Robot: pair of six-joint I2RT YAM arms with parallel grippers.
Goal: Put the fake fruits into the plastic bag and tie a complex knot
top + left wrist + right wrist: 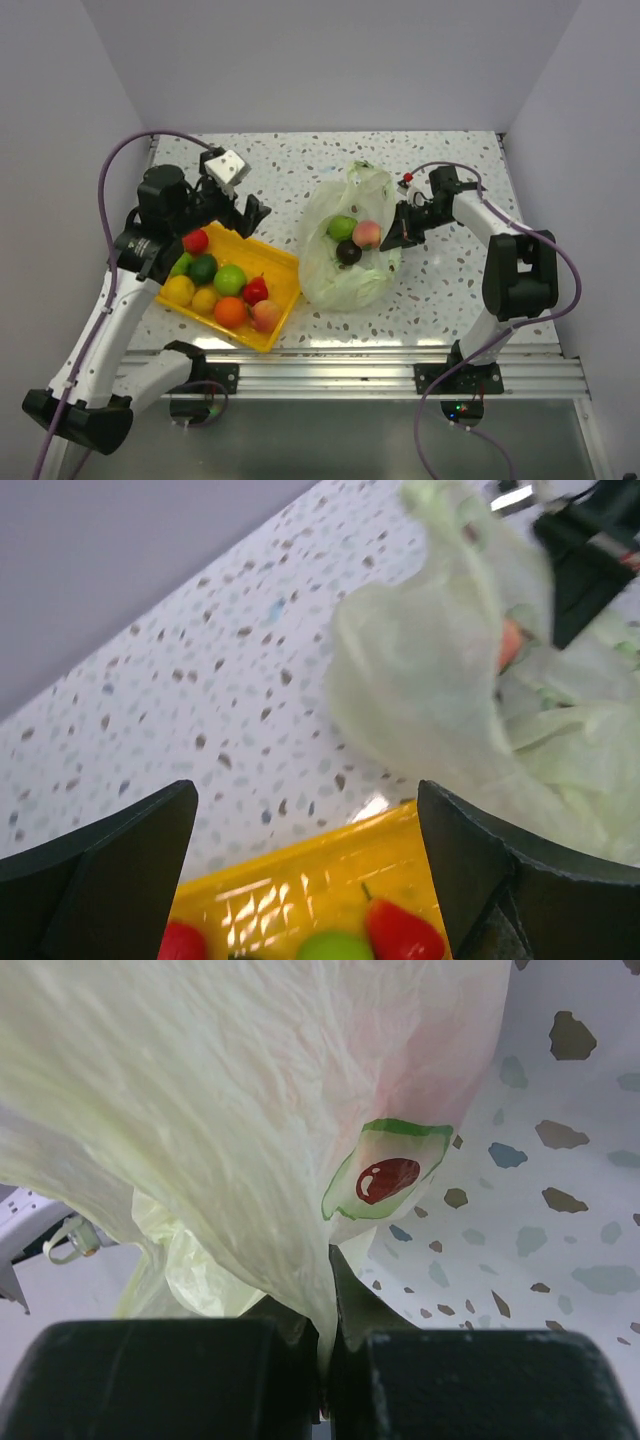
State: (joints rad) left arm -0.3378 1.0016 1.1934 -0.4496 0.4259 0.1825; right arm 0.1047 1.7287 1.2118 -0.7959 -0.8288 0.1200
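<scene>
Fake fruits (230, 312): twelve countable from above. Nine sit in the yellow tray (272, 263), just below and beside the left gripper (250, 214): two red, three green, two yellow, one orange, one pink-peach. One pale green one is half hidden behind the left arm (150, 235). Three show in the open mouth of the plastic bag (345, 285), just beside the right gripper (398, 230), on the side toward the left arm: one green, one pink, one dark purple. Cannot tell whether more lie under the bag's folds.

Left gripper hangs wide open, holding nothing, over the tray's far rim. Its wrist view shows only three fruits between the fingers (110, 870), two red and one green, all cut off by the bottom edge. The bag ahead and to the right is blurred there, with an orange-pink smudge showing through the film.

Right gripper is closed tight on a fold of the bag's edge, thin film pinched between its two fingers. Film nearly fills its wrist view, so no fruit reads clearly, only a pinkish tint behind the plastic. One avocado print (385, 1175) sits just ahead of the fingertips. The bag's lower half lies crumpled on the speckled table (290, 165), contents there unreadable.
</scene>
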